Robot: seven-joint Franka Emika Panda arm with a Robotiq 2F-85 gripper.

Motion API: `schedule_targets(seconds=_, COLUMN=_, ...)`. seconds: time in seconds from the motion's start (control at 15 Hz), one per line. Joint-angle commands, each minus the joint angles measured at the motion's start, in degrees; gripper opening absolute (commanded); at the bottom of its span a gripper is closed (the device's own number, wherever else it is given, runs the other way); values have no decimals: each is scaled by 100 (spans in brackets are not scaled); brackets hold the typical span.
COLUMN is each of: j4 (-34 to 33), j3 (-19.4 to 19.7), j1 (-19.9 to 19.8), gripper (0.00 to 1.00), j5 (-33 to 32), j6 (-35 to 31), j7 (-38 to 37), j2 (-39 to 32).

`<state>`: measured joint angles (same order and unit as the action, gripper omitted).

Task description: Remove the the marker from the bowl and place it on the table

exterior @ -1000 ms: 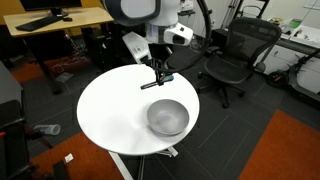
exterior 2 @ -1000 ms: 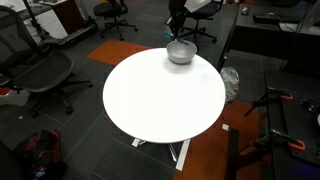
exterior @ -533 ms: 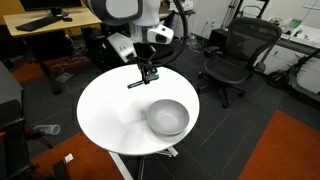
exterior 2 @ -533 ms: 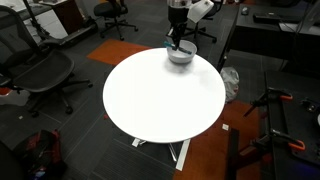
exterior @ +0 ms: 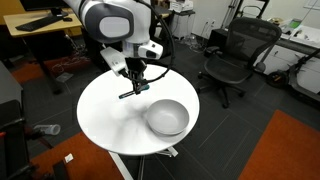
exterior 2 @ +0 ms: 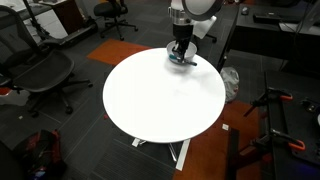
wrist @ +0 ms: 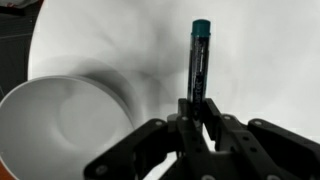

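In the wrist view the gripper (wrist: 198,108) pinches the dark middle of the marker (wrist: 200,55), whose teal tip points away over the white table (wrist: 270,60). The white bowl (wrist: 55,125) sits beside it, not touching. In an exterior view the marker (exterior: 131,93) is held outside the bowl (exterior: 167,117), above the table (exterior: 105,125), an office chair (exterior: 235,50) beyond

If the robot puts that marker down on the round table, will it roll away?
Maybe a little. The marker looks round and smooth, and the white table looks flat, so it could roll a bit. It seems stiff: it sticks straight out of the jaws without drooping. It is slim, so it is probably light too.
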<state>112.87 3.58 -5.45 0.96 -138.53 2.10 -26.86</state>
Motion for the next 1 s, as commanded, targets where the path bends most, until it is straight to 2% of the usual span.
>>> schedule_targets(seconds=0.0, j4=271, j3=-21, j1=-11, gripper=5, j5=-65, j6=-477, j7=130, j2=-62)
schedule_targets(seconds=0.4, j4=407, j3=-33, j1=-13, gripper=5, j5=-65, j6=-1135, j7=111, j2=-328)
schedule_targets(seconds=0.47, j4=402, j3=-31, j1=-16, gripper=44, j5=-64, j6=-1136, j7=107, j2=-346)
schedule_targets(seconds=0.6, j4=411, j3=-52, j1=-30, gripper=51, j5=-35, j6=-1131, j7=115, j2=-339)
schedule_targets(seconds=0.93, j4=463, j3=-26, j1=-5, gripper=88, j5=-53, j6=-1116, j7=71, j2=-147)
